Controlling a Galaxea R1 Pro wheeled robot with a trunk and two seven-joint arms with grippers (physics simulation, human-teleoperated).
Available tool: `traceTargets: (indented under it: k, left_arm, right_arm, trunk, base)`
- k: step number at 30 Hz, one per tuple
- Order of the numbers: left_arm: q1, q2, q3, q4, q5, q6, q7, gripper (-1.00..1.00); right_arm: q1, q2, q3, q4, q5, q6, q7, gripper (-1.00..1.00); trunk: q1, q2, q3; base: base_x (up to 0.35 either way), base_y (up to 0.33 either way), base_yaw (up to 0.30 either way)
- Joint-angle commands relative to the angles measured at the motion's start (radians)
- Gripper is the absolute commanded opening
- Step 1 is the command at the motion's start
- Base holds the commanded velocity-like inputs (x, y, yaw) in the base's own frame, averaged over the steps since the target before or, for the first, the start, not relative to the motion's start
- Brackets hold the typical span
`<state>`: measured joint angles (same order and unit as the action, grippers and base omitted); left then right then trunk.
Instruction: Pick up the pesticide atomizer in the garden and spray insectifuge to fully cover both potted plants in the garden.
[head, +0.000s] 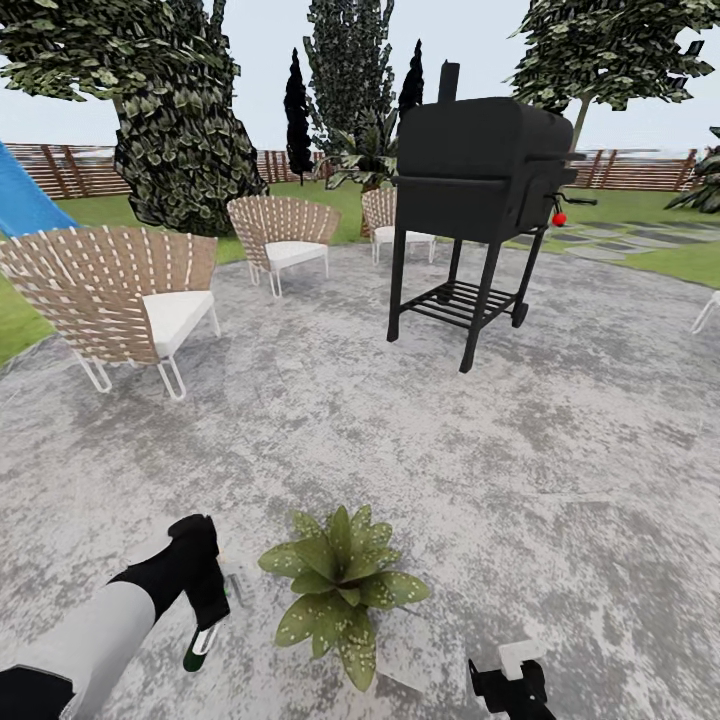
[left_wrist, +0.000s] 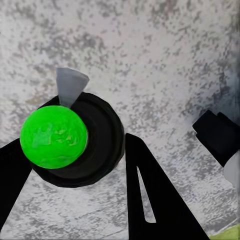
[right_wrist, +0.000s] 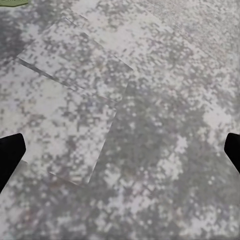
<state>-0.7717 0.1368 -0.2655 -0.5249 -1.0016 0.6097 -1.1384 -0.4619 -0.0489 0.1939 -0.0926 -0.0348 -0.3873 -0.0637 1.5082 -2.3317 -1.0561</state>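
Note:
One potted plant (head: 340, 585), a low rosette of speckled green leaves, sits on the grey patio (head: 520, 450) of the garden, close in front of me. Just to its left my left gripper (head: 207, 605) is shut on the pesticide atomizer (head: 200, 650), whose dark green end points down at the paving. In the left wrist view I look along the atomizer (left_wrist: 67, 140) end-on: a bright green cap on a round black body between the black fingers (left_wrist: 147, 195). My right gripper (head: 510, 685) is low to the right of the plant, and its fingers (right_wrist: 10, 157) stand wide apart over bare paving.
A black barbecue grill (head: 480, 190) on wheels stands mid-patio ahead. Woven chairs (head: 120, 290) with white cushions line the left side. Beyond them are lawn, trees and a brown slat fence (head: 70, 170). A blue object (head: 20, 205) sits at the far left.

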Motion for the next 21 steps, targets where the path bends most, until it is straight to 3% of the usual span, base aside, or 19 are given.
traceTargets:
  k: [1, 7, 11, 15, 18, 21]
  left_arm:
    - [-0.010, 0.003, -0.006, -0.003, -0.005, 0.005, -0.033, -1.00]
    - [-0.028, 0.000, -0.009, -0.005, -0.013, 0.003, -0.073, -1.00]
    - [-0.045, -0.024, -0.016, -0.007, -0.016, 0.004, -0.084, -1.00]
    - [-0.077, -0.035, -0.018, -0.048, -0.102, 0.007, -0.207, -1.00]
    - [-0.082, -0.036, -0.017, -0.073, -0.196, 0.007, -0.265, -1.00]
    - [-0.083, -0.053, -0.018, -0.076, -0.214, 0.007, -0.272, -1.00]
  right_arm:
    - [-0.001, 0.000, 0.009, 0.001, -0.004, -0.002, -0.005, 1.00]
    - [0.000, 0.000, 0.009, 0.001, -0.004, -0.002, -0.005, 1.00]
    - [-0.001, 0.000, 0.009, 0.001, -0.004, -0.002, -0.005, 1.00]
    - [0.000, 0.000, 0.009, 0.001, -0.003, -0.002, -0.005, 1.00]
    - [-0.001, 0.000, 0.009, 0.001, -0.002, -0.002, -0.005, 1.00]
    - [0.000, 0.000, 0.009, 0.001, -0.002, -0.002, -0.005, 1.00]
  trunk:
    - [0.000, 0.000, -0.001]
    - [0.000, 0.000, -0.001]
    - [0.000, 0.000, -0.001]
    - [0.000, 0.000, -0.001]
    - [0.000, 0.000, -0.001]
    - [0.000, 0.000, -0.001]
  base:
    - [0.000, 0.000, 0.000]
    - [0.000, 0.000, 0.000]
    - [0.000, 0.000, 0.000]
    - [0.000, 0.000, 0.000]
    - [0.000, 0.000, 0.000]
    - [0.000, 0.000, 0.000]
